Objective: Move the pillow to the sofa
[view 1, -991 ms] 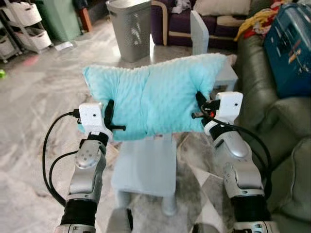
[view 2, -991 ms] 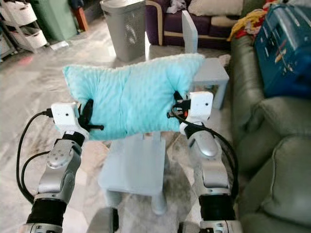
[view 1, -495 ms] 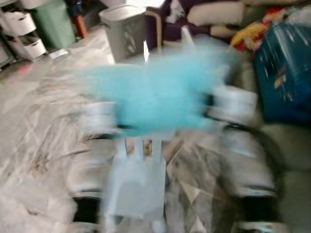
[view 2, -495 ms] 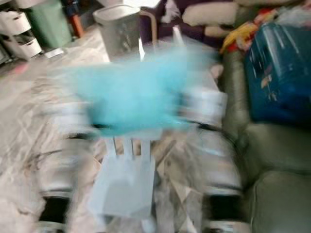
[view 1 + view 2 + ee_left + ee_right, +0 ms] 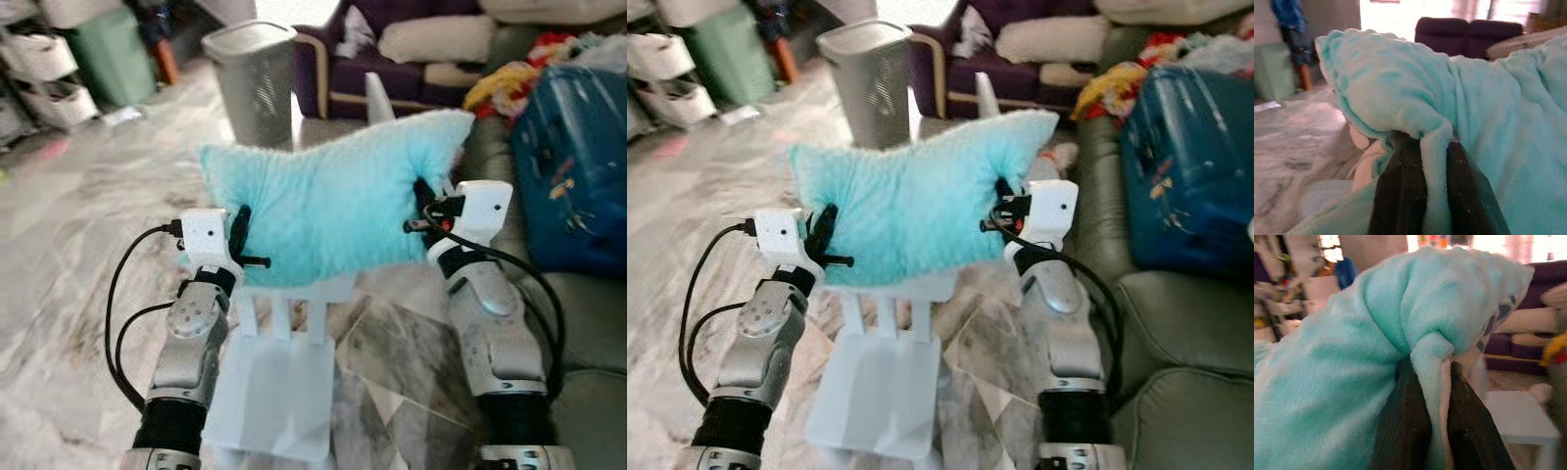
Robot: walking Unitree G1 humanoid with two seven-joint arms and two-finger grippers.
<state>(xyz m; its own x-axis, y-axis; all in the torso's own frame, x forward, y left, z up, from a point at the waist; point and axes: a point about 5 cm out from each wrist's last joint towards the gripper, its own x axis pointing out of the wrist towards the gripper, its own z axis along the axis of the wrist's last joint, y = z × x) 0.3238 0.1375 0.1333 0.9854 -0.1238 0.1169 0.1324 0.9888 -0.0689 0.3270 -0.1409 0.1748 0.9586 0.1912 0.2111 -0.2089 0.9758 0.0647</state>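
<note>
1. Marble floor [image 5: 88, 206], pale blue chair [image 5: 279, 377] below, green sofa [image 5: 1176, 333] to the right.
2. Turquoise pillow [image 5: 333, 211] held in the air above the chair.
3. Left gripper [image 5: 238, 235] pinches its left edge, fingers closed on fabric.
4. Right gripper [image 5: 423, 201] likewise clamps its right edge.

I see even daylight, blown-out glare from a window [image 5: 1400, 10] at the far end. Head views slightly soft; wrist backgrounds are out of focus.

No legible text: the marks on the blue suitcase [image 5: 578, 166] are too blurred to read.
</note>
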